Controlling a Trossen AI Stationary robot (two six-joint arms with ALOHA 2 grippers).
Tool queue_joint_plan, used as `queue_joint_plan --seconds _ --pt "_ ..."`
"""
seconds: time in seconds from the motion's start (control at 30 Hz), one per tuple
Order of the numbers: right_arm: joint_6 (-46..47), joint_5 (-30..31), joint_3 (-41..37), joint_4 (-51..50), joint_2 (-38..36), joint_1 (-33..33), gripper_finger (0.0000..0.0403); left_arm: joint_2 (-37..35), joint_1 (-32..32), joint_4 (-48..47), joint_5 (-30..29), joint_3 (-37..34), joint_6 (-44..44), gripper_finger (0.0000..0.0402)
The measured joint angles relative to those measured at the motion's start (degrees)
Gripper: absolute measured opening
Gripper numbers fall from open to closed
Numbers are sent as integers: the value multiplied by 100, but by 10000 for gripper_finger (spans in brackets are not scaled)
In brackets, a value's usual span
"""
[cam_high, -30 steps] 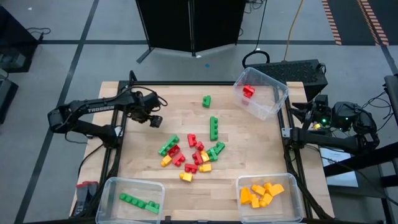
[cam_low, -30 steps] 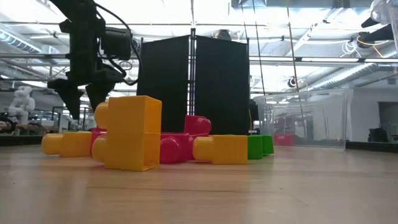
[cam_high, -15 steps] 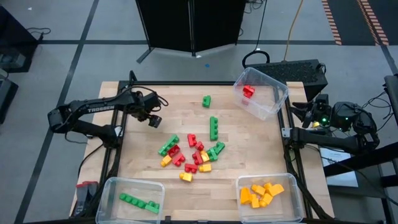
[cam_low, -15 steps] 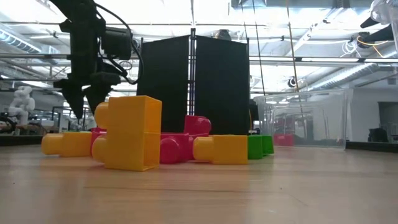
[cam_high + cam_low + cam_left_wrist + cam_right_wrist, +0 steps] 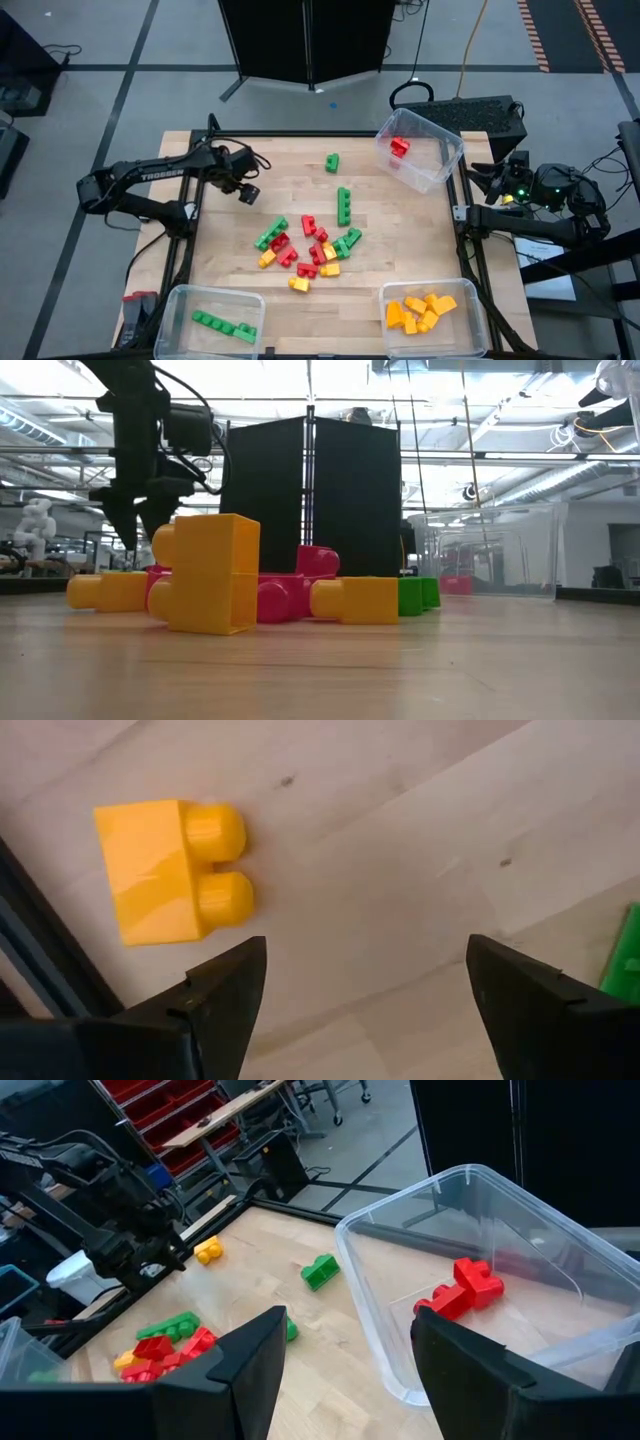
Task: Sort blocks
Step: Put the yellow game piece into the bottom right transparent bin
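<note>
Red, green and yellow blocks lie in a loose pile [image 5: 305,250] at the table's middle, with two green blocks [image 5: 344,205] beyond it. A single yellow block [image 5: 170,870] lies flat on the wood near the left edge. My left gripper [image 5: 246,192] hovers open just above the table beside that block, fingers pointing down [image 5: 132,525], and touches nothing. My right gripper [image 5: 345,1370] is open and waits off the table's right edge [image 5: 490,185], facing the tilted bin that holds red blocks [image 5: 465,1288].
A clear bin with red blocks [image 5: 445,140] sits tilted at the far right corner. A bin with green blocks [image 5: 180,295] stands at the near left and a bin with yellow blocks [image 5: 390,292] at the near right. Bare wood lies around the pile.
My left gripper has turned slightly at the wrist while hovering over the same spot. The blocks have stayed where they were.
</note>
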Motion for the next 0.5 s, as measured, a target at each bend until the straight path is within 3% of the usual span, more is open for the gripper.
queue_joint_plan --seconds 0.3,0.5 --pt "-24 -9 0 2 0 -1 208 0 241 -168 109 4 117 372" --pt "-24 -11 0 2 0 0 208 13 634 -567 -338 4 109 395"
